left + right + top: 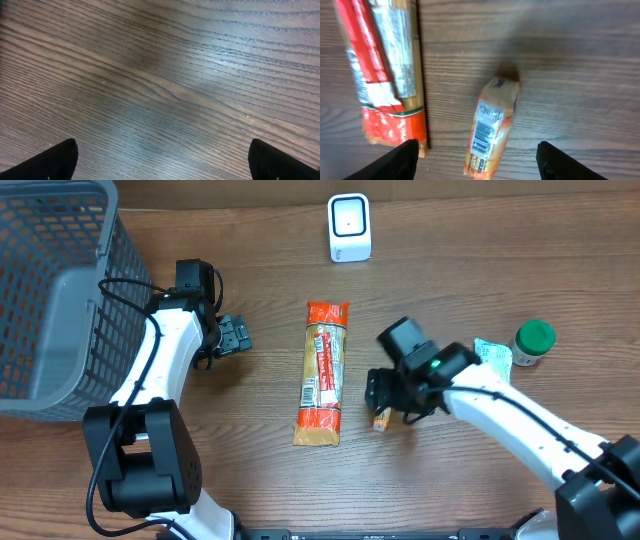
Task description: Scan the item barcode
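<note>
Packet [490, 134], small and orange, lies flat on the table [250, 440] a little right of the middle, toward the near edge where the arms are mounted. Its white label with the barcode [481, 135] faces up (the bars are clear in the right wrist view). The right gripper [477, 147] hangs directly over it with its two fingers [395, 160] spread wide, one on each side of the packet and touching neither side, so nothing is held.

Just beside the packet, on its left and apart from it by a thin strip of wood, lies a long package [322, 373] with red-orange ends, running from near to far. The white scanner [349, 227] stands at the far edge, well apart from the packet.

The left gripper [235, 335] is over bare wood left of the long package, its fingers [50, 162] fully spread with nothing between them. A grey basket [50, 290] fills the far left corner. Toward the right edge stands a jar [533, 342] with a green lid, and a pale teal pouch [493, 353] lies just beside it.
</note>
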Robot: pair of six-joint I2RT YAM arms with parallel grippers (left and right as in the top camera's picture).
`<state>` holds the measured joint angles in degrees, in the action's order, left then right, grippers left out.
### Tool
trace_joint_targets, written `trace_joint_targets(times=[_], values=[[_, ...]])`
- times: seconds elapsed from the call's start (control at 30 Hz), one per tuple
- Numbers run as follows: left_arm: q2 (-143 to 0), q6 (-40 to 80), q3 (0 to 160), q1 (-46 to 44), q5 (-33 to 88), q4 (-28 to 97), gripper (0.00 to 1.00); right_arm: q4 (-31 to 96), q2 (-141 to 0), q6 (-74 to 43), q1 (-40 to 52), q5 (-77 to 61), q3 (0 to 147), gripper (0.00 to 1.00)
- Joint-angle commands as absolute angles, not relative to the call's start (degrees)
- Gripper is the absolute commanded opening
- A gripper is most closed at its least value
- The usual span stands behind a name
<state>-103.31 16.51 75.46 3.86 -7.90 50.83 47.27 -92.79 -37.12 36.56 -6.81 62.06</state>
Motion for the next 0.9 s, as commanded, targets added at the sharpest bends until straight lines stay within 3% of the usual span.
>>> trace_joint_targets(times=[0.0, 0.13, 0.33, 0.47, 0.57, 0.87], values=[[-103.1, 16.3, 75.4, 4.1, -7.4, 50.7, 1.0, 46.2, -93.2, -44.1, 38.7, 2.7, 60.8, 0.77], [-103.1, 16.3, 75.4, 4.1, -7.4, 50.7, 1.0, 43.3, -94.8, -45.0, 40.2, 4.6, 59.9, 0.73], [-103.1, 16.3, 75.4, 4.1, -7.4, 50.7, 1.0, 42.3, -98.6, -45.0, 40.5, 4.5, 59.9, 0.58], [-103.1, 16.3, 75.4, 4.1, -7.4, 50.7, 1.0, 42.7, -99.4, -44.9, 40.5, 4.4, 59.9, 0.37], [-103.1, 16.3, 75.4, 4.1, -7.4, 50.7, 1.0, 42.7, -99.4, -44.4, 40.4, 5.2, 60.2, 0.29], [-103.1, 16.3, 75.4, 4.1, -7.4, 50.7, 1.0, 42.4, -99.1, -32.7, 38.2, 12.3, 62.9, 0.22]])
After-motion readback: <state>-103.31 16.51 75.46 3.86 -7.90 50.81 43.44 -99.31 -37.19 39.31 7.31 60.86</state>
